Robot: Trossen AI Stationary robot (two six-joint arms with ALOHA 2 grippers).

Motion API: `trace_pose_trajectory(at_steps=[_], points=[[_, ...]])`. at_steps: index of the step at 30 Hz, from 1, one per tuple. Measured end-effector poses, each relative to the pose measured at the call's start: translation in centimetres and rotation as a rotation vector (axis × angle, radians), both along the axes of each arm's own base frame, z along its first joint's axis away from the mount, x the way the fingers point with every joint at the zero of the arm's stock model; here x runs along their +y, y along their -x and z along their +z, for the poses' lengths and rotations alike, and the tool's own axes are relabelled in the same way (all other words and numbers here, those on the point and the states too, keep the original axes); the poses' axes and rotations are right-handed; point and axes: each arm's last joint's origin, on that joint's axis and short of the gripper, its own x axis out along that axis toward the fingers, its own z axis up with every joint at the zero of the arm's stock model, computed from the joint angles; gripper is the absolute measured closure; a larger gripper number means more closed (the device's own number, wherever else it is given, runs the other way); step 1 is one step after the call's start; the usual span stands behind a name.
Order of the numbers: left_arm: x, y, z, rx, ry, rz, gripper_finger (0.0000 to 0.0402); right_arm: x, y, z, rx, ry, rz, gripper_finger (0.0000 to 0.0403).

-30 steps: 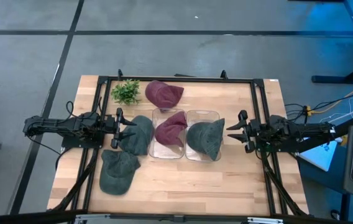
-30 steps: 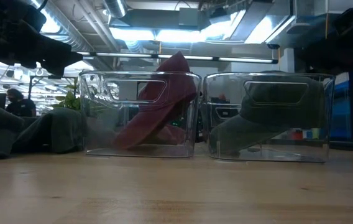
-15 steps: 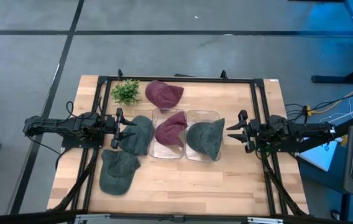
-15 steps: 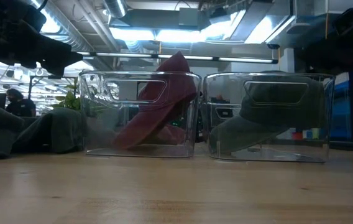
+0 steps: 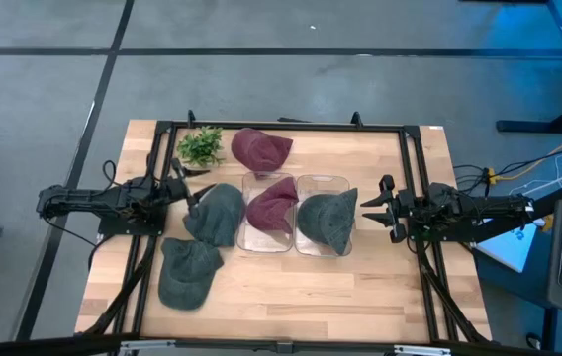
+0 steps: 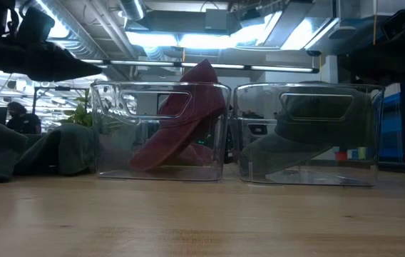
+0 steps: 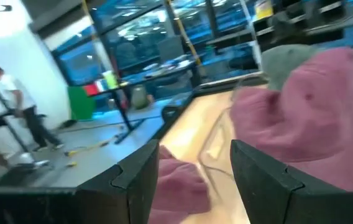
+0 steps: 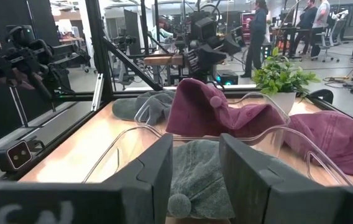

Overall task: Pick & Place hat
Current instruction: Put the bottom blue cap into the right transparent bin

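Observation:
Two clear bins stand side by side mid-table. The left bin holds a maroon hat, which leans against the bin's wall. The right bin holds a grey hat. A maroon cap lies at the far side. One grey cap lies left of the bins, another nearer the front. My left gripper hovers open just left of the nearer-bin grey cap, touching nothing. My right gripper waits open right of the bins.
A small green plant stands at the far left, beside the maroon cap. A black frame runs around the table's far and side edges. Bare wood lies in front of the bins. People stand in the room beyond.
My left gripper has shifted and swung its fingers toward the table's far edge and rolled about its own line, still open. The hats and my right gripper have kept still.

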Motion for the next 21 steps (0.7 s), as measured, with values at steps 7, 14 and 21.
trace_pose_trajectory(at_steps=[7, 14, 21], points=[[-0.3, -0.1, 0.4, -0.123, 0.199, -0.110, 0.0208, 0.0, 0.0, 0.0, 0.000, 0.000, 0.000, 0.0272], [-1.2, -0.1, 1.8, -0.405, 0.940, -0.493, 0.0208, 0.0, 0.0, 0.0, 0.000, 0.000, 0.000, 0.0272], [-1.4, -0.1, 1.9, -0.433, 1.161, -0.559, 0.0208, 0.0, 0.0, 0.0, 0.000, 0.000, 0.000, 0.0272]])
